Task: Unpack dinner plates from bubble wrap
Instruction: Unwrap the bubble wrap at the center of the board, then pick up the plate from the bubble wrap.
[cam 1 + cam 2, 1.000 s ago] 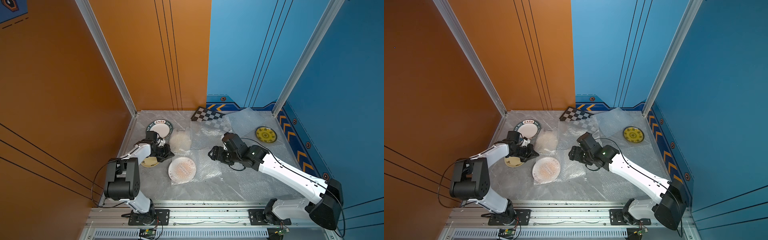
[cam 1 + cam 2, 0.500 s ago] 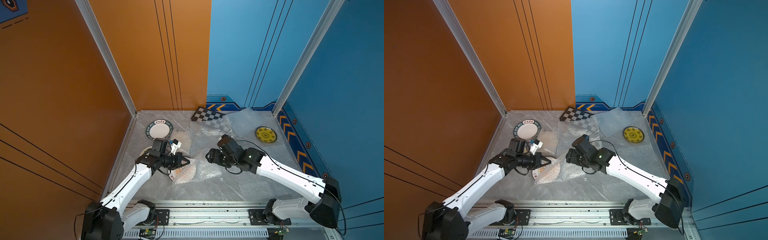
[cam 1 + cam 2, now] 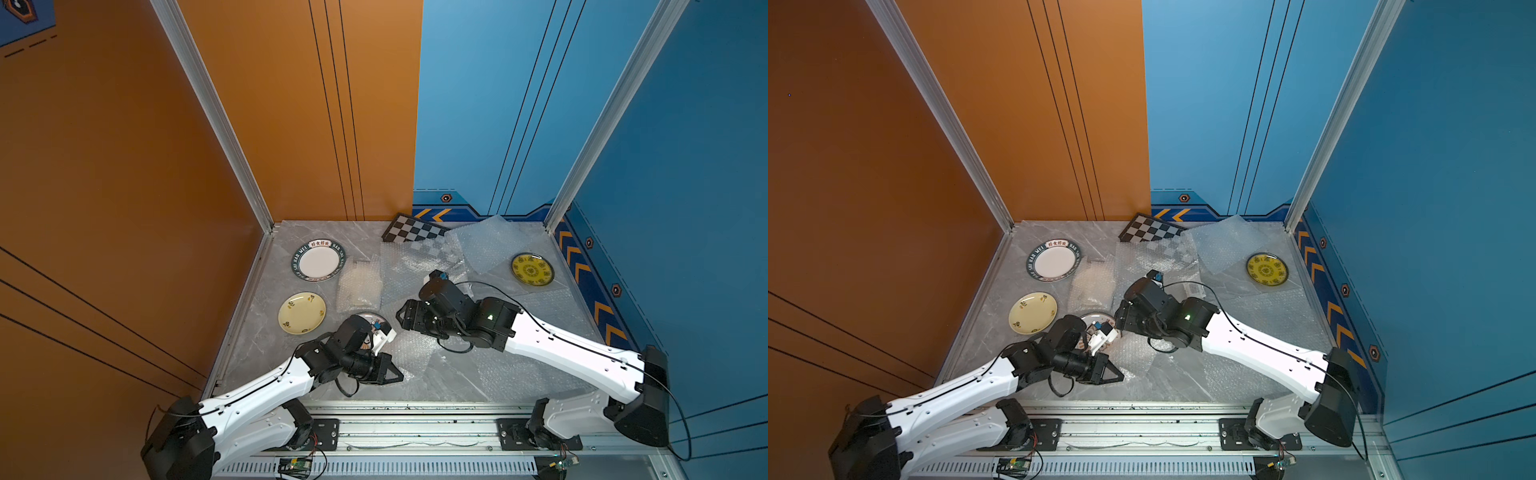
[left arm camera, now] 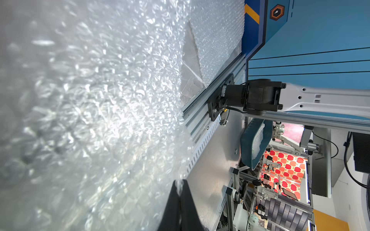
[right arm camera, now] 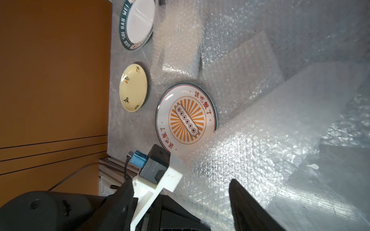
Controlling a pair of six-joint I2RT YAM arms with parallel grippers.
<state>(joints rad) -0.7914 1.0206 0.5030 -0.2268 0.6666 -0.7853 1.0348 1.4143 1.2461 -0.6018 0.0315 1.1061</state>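
Note:
My left gripper [image 3: 398, 377] [image 4: 179, 185] is shut on an edge of a bubble wrap sheet [image 3: 411, 353] [image 4: 100, 120] near the table's front. The white orange-sunburst plate [image 5: 186, 118] lies bare beside that sheet, and in a top view the plate [image 3: 371, 317] is mostly hidden by my left wrist. My right gripper [image 3: 400, 321] [image 5: 181, 183] hovers open over the same sheet with nothing between its fingers. A green-lettered plate [image 3: 318, 260], a cream plate [image 3: 301, 313] and a yellow plate [image 3: 532, 270] lie uncovered. A wrapped bundle [image 3: 359, 286] sits between the plates.
A checkerboard [image 3: 411, 229] leans at the back wall, partly under loose bubble wrap sheets [image 3: 490, 245]. More flat sheets [image 3: 519, 374] cover the right front of the table. The metal rail [image 3: 415, 415] runs along the front edge.
My left arm swung from the cream plate to the sunburst plate, then toward the front edge with the sheet's edge pinched. The right gripper shifted slightly left.

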